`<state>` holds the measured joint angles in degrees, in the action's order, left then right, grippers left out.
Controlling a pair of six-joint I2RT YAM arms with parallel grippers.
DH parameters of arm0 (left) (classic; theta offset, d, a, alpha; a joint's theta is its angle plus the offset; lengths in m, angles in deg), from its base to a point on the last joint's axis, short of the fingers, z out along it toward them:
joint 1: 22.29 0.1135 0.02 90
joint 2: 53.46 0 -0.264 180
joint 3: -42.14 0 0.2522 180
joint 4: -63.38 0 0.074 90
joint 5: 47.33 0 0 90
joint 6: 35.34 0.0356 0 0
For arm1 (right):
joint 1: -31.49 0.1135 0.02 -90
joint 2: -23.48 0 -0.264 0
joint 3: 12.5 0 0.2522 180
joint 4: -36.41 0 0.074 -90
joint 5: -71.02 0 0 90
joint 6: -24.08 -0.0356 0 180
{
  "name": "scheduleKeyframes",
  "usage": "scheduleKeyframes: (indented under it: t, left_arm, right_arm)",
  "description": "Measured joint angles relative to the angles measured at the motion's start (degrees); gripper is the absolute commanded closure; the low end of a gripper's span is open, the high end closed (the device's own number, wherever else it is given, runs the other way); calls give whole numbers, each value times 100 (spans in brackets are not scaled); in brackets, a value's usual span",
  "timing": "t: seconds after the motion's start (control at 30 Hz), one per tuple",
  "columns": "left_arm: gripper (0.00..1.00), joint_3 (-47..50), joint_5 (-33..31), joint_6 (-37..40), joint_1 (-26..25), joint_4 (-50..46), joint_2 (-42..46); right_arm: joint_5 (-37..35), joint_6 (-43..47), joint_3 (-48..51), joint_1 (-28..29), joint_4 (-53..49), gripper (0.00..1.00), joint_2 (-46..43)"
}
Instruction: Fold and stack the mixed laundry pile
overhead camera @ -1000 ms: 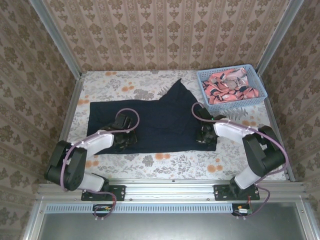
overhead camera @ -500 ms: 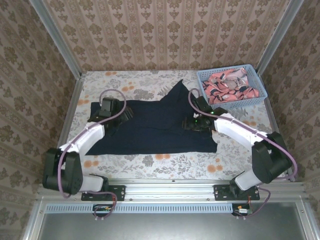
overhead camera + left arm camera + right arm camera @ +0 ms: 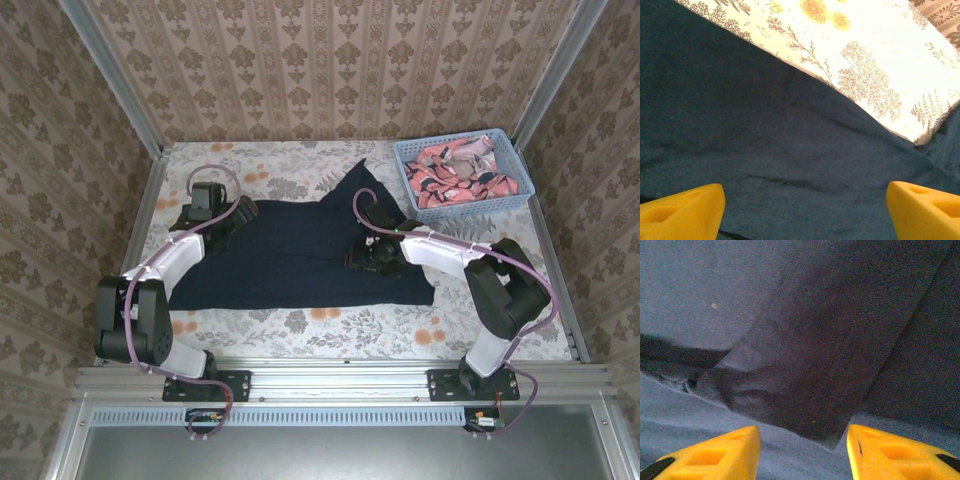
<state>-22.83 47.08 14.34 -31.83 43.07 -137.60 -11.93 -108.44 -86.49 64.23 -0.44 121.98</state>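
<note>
the pink garment (image 3: 462,170) lies bunched in the basket (image 3: 470,210), its lower folds hidden. the navy t-shirt (image 3: 300,255) lies spread on the tabletop (image 3: 330,322). the left fingers (image 3: 685,212) are spread wide above it. the right fingers (image 3: 715,455) are parted over a folded edge, gripping nothing.

Pink garment (image 3: 462,168) — lower folds hidden inside basket (image 3: 470,207).
</note>
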Motion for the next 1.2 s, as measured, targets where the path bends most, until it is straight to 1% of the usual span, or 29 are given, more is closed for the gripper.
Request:
scheduleKeyframes:
  t: [0.13,0.2,0.3,0.4,0.43,0.47,0.53,0.63,0.67,0.7,0.8,0.9,0.97,1.07,1.2]
  left_arm:
    - [15,127,61,0,72,26,-2]
    - [15,149,85,0,109,22,0]
    - [14,153,98,0,142,24,0]
    - [14,164,111,0,166,33,0]
    - [14,170,120,0,173,35,0]
    - [14,173,125,0,173,39,0]
    - [14,173,149,0,173,44,0]
    - [14,190,195,0,173,46,4]
    - [14,214,208,0,173,48,15]
    - [14,243,212,0,173,44,31]
    - [14,315,269,0,173,24,74]
    - [15,334,398,2,129,22,94]
    - [17,323,588,44,-7,107,76]
    - [23,28,964,256,-511,225,-232]
    - [29,-667,1574,678,-1309,516,-1008]
  right_arm:
    - [9,-33,-28,0,26,83,131]
    - [7,-22,-107,0,24,93,201]
    - [-72,48,-297,0,0,100,256]
    - [-247,234,-684,-11,-118,100,317]
    - [-330,341,-907,-13,-157,89,387]
    - [-391,455,-1115,-22,-179,75,481]
    - [-579,739,-1722,-33,-278,61,807]
    - [-922,1075,-2592,-72,-426,48,1370]
    - [-999,1141,-2728,-92,-444,45,1467]
    - [-1084,1228,-2800,-118,-455,43,1517]
    - [-1290,1368,-2771,-162,-533,42,1467]
    - [-1528,1467,-2457,-212,-579,42,1207]
    - [-1679,1499,-2188,-273,-643,42,962]
    - [-1762,1495,-1655,-439,-693,43,529]
    - [-1779,1449,-951,-866,-719,43,4]
